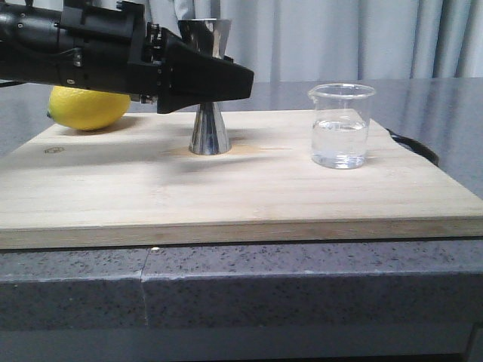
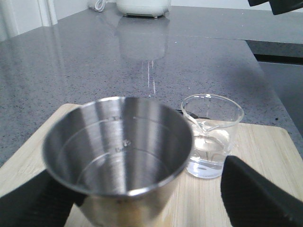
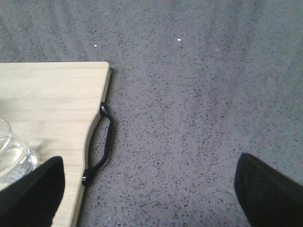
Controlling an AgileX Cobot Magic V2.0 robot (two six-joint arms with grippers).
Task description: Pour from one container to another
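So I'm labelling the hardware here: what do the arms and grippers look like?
The left arm is matte black and blocky, with small screws and thin cables at the wrist, tapering into a wedge-shaped left gripper. In both wrist views the fingers are broad, black and rounded. The right gripper shows the same black fingers.

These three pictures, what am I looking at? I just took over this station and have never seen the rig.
It is a two-armed robot at a grey counter. The front picture looks forward over a wooden board. On it stand a steel jigger, a glass beaker with clear liquid, and a lemon at the back left.

The other two pictures come from cameras on each wrist. The left gripper has its black fingers either side of the jigger; whether they touch it I cannot tell. The right gripper is open over bare counter beside the board's black handle, holding nothing.
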